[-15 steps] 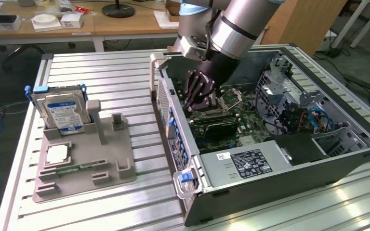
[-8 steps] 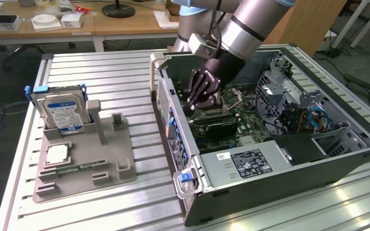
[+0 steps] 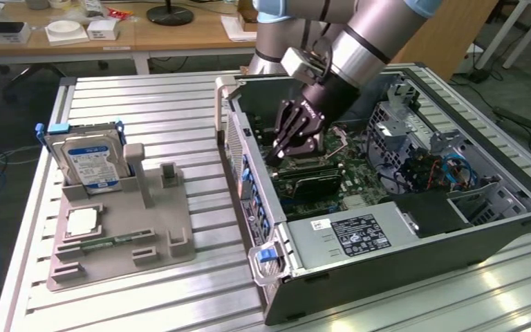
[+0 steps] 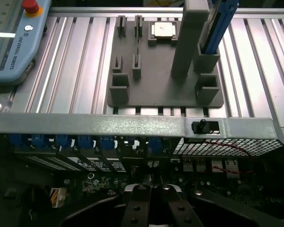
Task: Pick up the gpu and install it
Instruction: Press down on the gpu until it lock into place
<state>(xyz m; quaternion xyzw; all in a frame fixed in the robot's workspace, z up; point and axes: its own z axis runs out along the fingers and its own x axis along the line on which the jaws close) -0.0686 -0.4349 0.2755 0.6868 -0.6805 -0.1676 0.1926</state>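
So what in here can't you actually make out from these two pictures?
- Gpu, exterior view: mostly in view in front of the gripper inside the computer case; whether it sits in its slot can't be told.
- Gripper fingertips, wrist view: too dark to make out clearly.
- Hard drive label text, exterior view: too small to read.

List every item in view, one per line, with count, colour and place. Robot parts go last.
computer case: one, dark grey, lying open on the table at the exterior view's right.
gpu: one, dark card, inside the case on the motherboard, in front of the gripper.
motherboard: one, green, on the case floor.
power supply: one, silver with a black label, at the case's near end.
hard drive: one, silver with a blue label, upright in the holder.
parts holder: one, grey, on the table at the exterior view's left.
memory stick: one, green, lying in the holder.
table: one, slatted aluminium.
teach pendant: one, grey, on the table.
gripper: one, black, shut, inside the case.
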